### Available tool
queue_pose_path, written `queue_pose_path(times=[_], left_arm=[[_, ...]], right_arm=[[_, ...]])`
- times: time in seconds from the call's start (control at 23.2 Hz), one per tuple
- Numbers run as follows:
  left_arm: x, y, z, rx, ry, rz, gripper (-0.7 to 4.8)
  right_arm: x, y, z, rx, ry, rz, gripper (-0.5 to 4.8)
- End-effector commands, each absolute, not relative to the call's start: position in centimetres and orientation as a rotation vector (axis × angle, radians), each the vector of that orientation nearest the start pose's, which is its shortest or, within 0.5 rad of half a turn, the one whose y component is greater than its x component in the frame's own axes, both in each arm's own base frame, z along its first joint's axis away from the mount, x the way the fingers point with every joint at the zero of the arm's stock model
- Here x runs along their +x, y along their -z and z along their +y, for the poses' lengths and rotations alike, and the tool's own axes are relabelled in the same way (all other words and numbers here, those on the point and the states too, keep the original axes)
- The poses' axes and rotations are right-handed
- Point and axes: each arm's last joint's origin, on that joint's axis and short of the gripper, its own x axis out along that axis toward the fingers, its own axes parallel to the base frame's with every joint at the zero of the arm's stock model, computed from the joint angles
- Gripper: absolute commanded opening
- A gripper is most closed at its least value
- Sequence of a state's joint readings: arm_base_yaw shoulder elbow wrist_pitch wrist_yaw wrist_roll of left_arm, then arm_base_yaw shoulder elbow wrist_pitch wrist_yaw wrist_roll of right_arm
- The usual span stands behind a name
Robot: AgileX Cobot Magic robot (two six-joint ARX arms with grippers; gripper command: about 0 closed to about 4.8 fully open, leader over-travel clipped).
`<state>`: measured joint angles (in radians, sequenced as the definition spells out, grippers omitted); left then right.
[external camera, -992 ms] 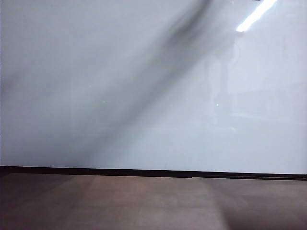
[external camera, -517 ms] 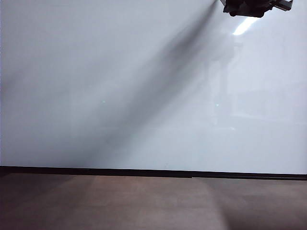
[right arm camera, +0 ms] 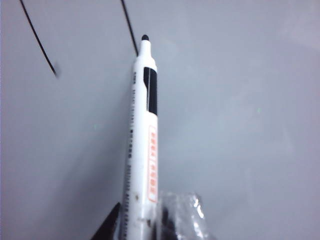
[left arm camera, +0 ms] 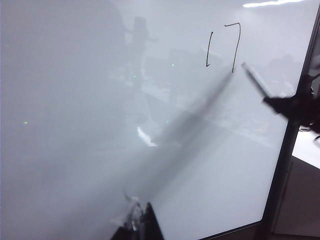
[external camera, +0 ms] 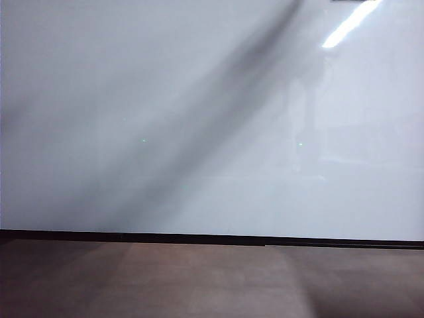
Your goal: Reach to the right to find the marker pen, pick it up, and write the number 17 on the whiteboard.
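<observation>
Nearest the right wrist camera, the right gripper [right arm camera: 142, 222] is clenched on the lower barrel of the white marker pen with a black band and orange label [right arm camera: 144, 140]. One finger is dark; the other looks wrapped in clear film, probably to steady the grip. The pen points away from the wrist with its black tip bare, next to the foot of a drawn stroke on the board, apparently just clear of it.

Beyond it stands the glossy white whiteboard with a thin black strip along its lower edge [external camera: 199, 132]. In the left wrist view both black strokes of the "17" [left arm camera: 223, 45] are on it, high and toward the right arm's side, so the writing looks finished. The pen's long shadow slants across the panel.

The left gripper [left arm camera: 140, 225] hangs low, well apart from the writing; it is clenched shut on nothing.

Below the board lies the dull brown-grey surface [external camera: 199, 285].
</observation>
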<state>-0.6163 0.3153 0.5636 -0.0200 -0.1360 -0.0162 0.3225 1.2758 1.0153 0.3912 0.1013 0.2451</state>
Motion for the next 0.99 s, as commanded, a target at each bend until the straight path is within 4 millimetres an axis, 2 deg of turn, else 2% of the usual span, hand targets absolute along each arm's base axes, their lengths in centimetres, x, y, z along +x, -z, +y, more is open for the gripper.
queue_pose_path(times=[0.04, 0.3, 0.65, 0.73, 0.82, 0.91, 0.99], left_arm=[[7.3, -32.6, -4.7, -0.097, 0.476, -0.212, -0.05], [7.7, -32.3, -5.0, -0.088, 0.475, -0.189, -0.05], [8.4, -30.2, -5.4, -0.066, 0.474, -0.134, -0.05], [8.8, -29.1, -5.5, -0.057, 0.454, -0.112, -0.05], [9.7, -26.9, -5.3, -0.040, 0.393, -0.077, -0.05], [10.5, -24.9, -4.4, -0.020, 0.290, -0.026, -0.05], [11.0, -23.9, -3.2, -0.014, 0.173, -0.008, -0.05]], right_arm=[[26.1, -37.7, 8.4, 0.266, -0.242, -0.131, -0.06], [23.7, -37.8, 7.6, 0.272, -0.236, -0.153, -0.06], [21.4, -37.0, 6.8, 0.253, -0.231, -0.140, -0.06], [21.0, -36.9, 6.7, 0.237, -0.223, -0.132, -0.06], [20.6, -37.0, 6.5, 0.232, -0.222, -0.121, -0.06], [20.2, -37.1, 6.4, 0.219, -0.219, -0.111, -0.06], [19.8, -37.0, 6.2, 0.180, -0.204, -0.099, -0.06]])
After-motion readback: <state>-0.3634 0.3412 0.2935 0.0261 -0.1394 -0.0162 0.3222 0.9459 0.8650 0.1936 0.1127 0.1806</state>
